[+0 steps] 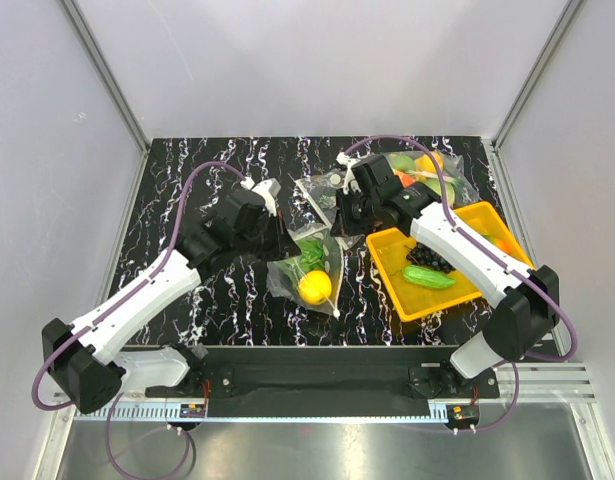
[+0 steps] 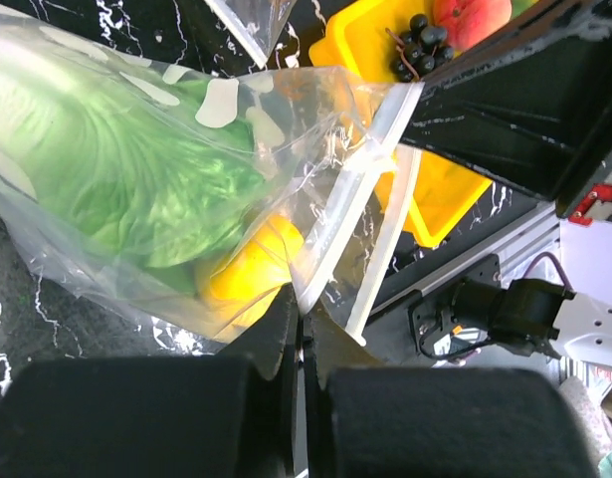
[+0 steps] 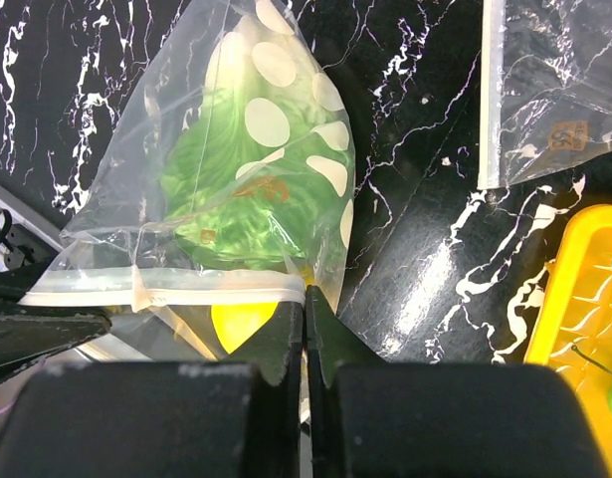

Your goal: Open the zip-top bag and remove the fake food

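Note:
The zip-top bag [image 1: 285, 272], clear with white dots, is held between both grippers over the table's middle. The green lettuce [image 1: 310, 254] and yellow lemon [image 1: 314, 287] are inside it; the fish is hidden. My left gripper [image 2: 302, 311] is shut on one lip of the bag's mouth [image 2: 335, 214], with the lemon [image 2: 248, 274] and lettuce [image 2: 116, 169] just beyond. My right gripper [image 3: 306, 297] is shut on the end of the zip strip [image 3: 186, 293], with the lettuce [image 3: 226, 189] and lemon [image 3: 241, 321] behind it. In the top view the grippers [image 1: 277, 222] [image 1: 337, 222] face each other across the bag's top.
A yellow tray [image 1: 487, 222] at the right holds black grapes [image 1: 427, 258] and a cucumber [image 1: 427, 277]. A clear bag of fruit [image 1: 427, 165] lies at the back right. A flat clear bag [image 1: 320, 190] lies behind the grippers. The table's front rail [image 1: 317, 375] is near.

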Motion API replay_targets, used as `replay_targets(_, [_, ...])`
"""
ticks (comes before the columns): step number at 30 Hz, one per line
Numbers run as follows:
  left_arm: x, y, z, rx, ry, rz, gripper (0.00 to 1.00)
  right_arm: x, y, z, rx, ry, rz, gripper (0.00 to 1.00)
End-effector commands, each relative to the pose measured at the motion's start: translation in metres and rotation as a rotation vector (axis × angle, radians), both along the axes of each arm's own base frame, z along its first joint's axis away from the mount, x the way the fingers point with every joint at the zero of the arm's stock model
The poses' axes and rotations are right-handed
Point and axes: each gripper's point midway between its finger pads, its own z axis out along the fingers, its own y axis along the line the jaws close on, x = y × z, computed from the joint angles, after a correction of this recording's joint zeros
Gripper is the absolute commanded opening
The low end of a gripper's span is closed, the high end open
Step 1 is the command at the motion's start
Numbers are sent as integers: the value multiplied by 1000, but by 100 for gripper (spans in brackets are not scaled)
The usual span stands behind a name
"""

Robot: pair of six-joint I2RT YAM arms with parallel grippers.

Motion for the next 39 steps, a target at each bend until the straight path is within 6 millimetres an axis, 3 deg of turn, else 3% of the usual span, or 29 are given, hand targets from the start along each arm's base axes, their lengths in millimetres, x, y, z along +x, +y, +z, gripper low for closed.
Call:
replay_targets(1, [-12, 13, 22, 22, -31, -28, 0, 34, -47, -2, -114, -60, -172, 0])
replay_targets(6, [-5, 3, 7, 42, -22, -77, 0, 43, -47, 6, -89, -80, -157, 1])
replay_targets(9, [2, -15, 0, 13, -13, -119, 0, 39, -40, 17, -52, -93, -103, 21])
replay_targets(10, [5, -18, 0, 7, -15, -122, 0, 37, -39, 22, -39, -94, -93, 38])
replay_targets(12, [16, -27, 3, -1, -30, -132, 0, 29, -38, 32, -12, -98, -73, 52])
replay_targets(19, [36, -50, 8, -22, -39, -174, 0, -12, -38, 57, 85, -121, 24, 57])
replay_targets(26, [34, -52, -2, -24, -6, -187, 0, -47, -29, 21, 128, 4, 114, 53])
replay_targets(34, [28, -50, -1, -36, 2, -191, 0, -49, -11, -20, 125, 48, 178, 52])
replay_targets(39, [22, -46, -13, -31, 21, -191, 0, -43, 3, -38, 116, 43, 198, 53])
